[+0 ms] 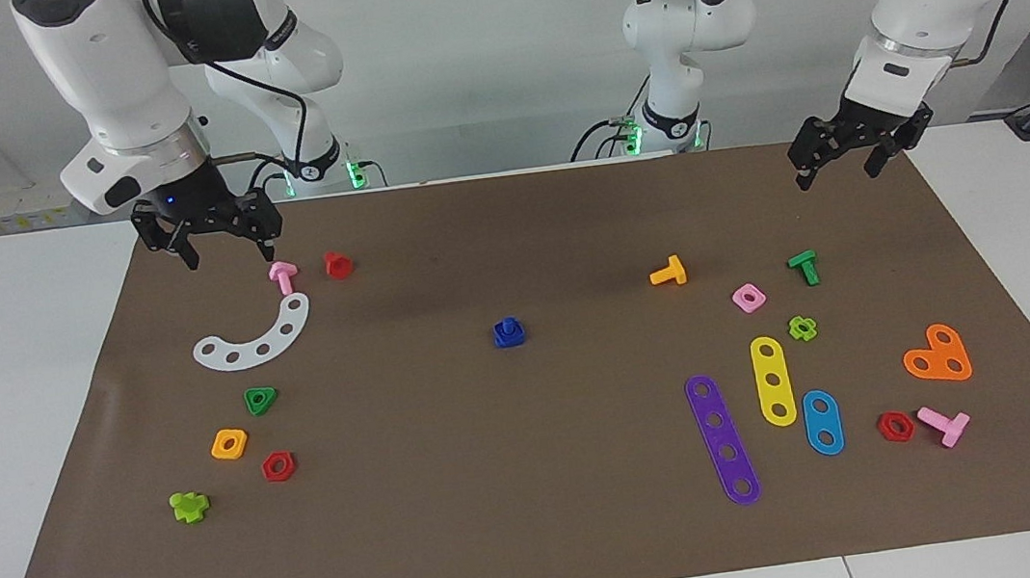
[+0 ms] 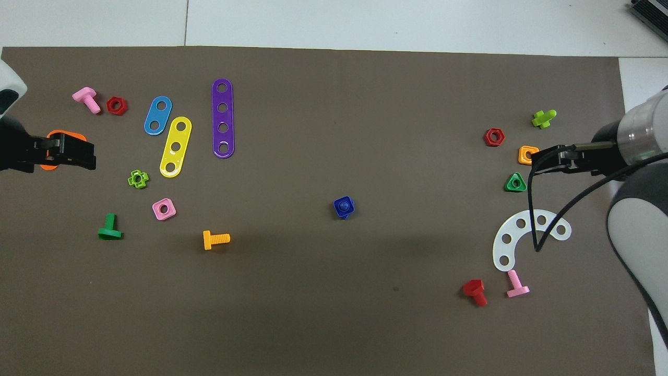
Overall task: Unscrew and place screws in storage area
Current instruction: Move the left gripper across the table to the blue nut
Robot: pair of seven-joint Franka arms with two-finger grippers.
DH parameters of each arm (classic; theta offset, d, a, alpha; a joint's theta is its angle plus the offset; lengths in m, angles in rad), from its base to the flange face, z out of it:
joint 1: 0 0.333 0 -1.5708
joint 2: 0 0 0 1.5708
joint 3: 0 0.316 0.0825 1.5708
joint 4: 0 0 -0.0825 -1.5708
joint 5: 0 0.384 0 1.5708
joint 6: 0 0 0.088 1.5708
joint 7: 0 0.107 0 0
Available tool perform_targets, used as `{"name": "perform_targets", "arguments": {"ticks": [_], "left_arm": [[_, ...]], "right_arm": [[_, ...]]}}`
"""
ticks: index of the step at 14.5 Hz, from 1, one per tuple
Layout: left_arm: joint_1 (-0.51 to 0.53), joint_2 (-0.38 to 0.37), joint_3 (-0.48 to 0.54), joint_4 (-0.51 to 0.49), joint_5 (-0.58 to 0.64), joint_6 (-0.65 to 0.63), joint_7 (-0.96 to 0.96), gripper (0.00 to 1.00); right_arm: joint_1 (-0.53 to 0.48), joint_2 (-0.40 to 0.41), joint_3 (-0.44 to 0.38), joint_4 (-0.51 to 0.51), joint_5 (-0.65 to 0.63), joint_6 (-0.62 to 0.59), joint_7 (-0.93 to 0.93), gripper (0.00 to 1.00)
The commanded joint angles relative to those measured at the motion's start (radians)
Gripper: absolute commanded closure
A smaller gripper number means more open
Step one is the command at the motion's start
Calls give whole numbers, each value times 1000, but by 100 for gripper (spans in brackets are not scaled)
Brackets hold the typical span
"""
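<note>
The blue bolt (image 1: 508, 327) stands in the middle of the brown mat, seated in a blue square nut (image 1: 510, 337); it also shows in the overhead view (image 2: 343, 206). The storage area is the mat around the white curved strip (image 1: 254, 339), green triangular nut (image 1: 261, 399), orange square nut (image 1: 229, 444) and red hexagonal nut (image 1: 278, 466), toward the right arm's end. My right gripper (image 1: 227, 254) is open and empty, raised over the mat near the orange square nut. My left gripper (image 1: 836, 172) is open and empty, raised over the mat's edge at the left arm's end.
Toward the left arm's end lie purple (image 1: 723, 439), yellow (image 1: 773, 380) and blue (image 1: 822, 422) holed strips, an orange heart plate (image 1: 938, 354), an orange bolt (image 1: 668, 272), a green bolt (image 1: 804, 267) and a pink nut (image 1: 749, 297). A red bolt (image 1: 338, 265) lies near the pink bolt.
</note>
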Motion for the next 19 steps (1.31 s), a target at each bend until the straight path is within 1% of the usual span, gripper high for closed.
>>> {"name": "perform_targets", "arguments": {"ticks": [1,2,3,5,6,9,11,13,14,16,17,18,19], "left_arm": [[14,-28,-7,-34,-18,7,21,1],[7,-29,-8,-47,-22,21,20,7],[-5,-26,-14,-58,-43,43,12,11],[-84,-2,-19,-95,-100,92,-24,12],[-124,30,-21,-110,-120,141,-96,12],[-270,130,-21,-110,-152,272,-274,11],[-339,181,-19,-118,-207,397,-394,10],[-409,251,-19,-101,-223,477,-498,10],[-443,291,-19,-100,-223,540,-541,10],[-500,358,-17,-94,-219,605,-563,10],[-549,392,-13,-87,-215,639,-593,10],[-568,415,-13,-89,-209,671,-607,10],[-572,428,-13,-92,-206,677,-606,10]], "right_arm": [[-12,-9,5,-3,14,9,3,0],[-12,-9,5,-3,14,8,3,0],[-12,-9,5,-3,14,8,3,0],[-11,-9,5,-3,14,8,3,0],[-11,-9,5,-3,14,9,3,0],[-11,-9,5,-3,14,8,3,0],[-12,-9,5,-3,14,8,3,0],[-14,-9,5,-3,14,8,2,0],[-13,-9,5,-3,14,8,2,0],[-12,-9,5,-3,14,8,2,0],[-12,-9,5,-3,14,6,2,0],[-14,-9,5,-3,14,2,2,0],[-14,-9,5,-3,14,2,2,0]]}}
